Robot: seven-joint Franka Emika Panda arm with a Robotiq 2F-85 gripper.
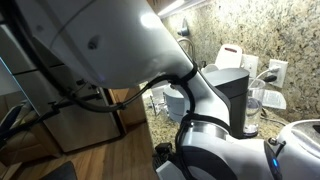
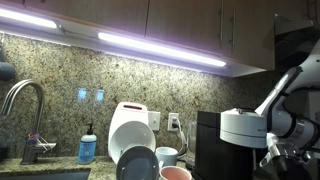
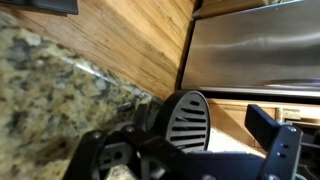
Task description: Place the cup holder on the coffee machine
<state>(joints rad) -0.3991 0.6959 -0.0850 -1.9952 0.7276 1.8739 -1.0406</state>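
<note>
Tool (image 3: 183, 140) (jaws spread wide) straddles the tilted cup holder (image 3: 188, 115).

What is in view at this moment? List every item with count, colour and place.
cup holder: one, black, grille top; wrist view, between the gripper's fingers
coffee machine: one, black with silver-grey head; counter, near the arm
bowl: one, white; middle of counter
plate: one, dark grey; in front of the white bowl
mug: one, pale; beside the plate
cup: one, pink; bottom edge of an exterior view
soap bottle: one, blue; by the faucet
faucet: one, metal; far end of the counter
counter: one, speckled granite
robot arm: one, white and black; beside the coffee machine
gripper: one, black, open
</note>
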